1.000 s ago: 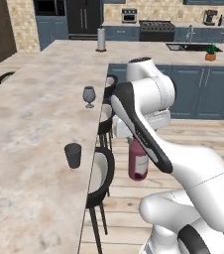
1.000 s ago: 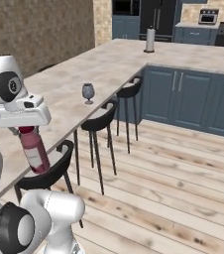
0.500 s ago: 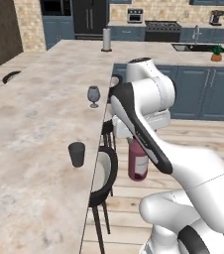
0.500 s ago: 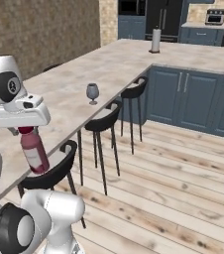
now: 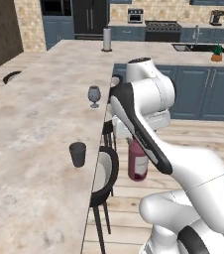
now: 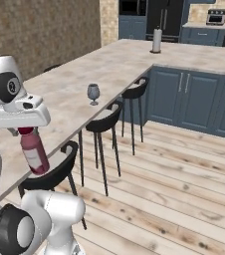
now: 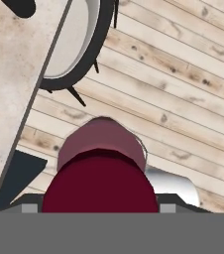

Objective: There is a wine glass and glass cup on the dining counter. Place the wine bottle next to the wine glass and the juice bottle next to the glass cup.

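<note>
The juice bottle [image 5: 138, 161] hangs upright in the air off the long edge of the surface [image 5: 29, 129], over the wooden floor [image 5: 134, 198], beside a black stool [image 5: 103, 174] tucked under that edge. Its cap is hidden behind the white arm [image 5: 148, 124] in the left base view, but the tool can be seen gripping the bottle by its top in the right one. Close to the same edge stands the glass cup [image 5: 77, 154]. Farther along that edge stands the wine glass [image 5: 94, 95], well apart from the cup. A paper towel roll [image 5: 106, 39] stands at the far corner.
</note>
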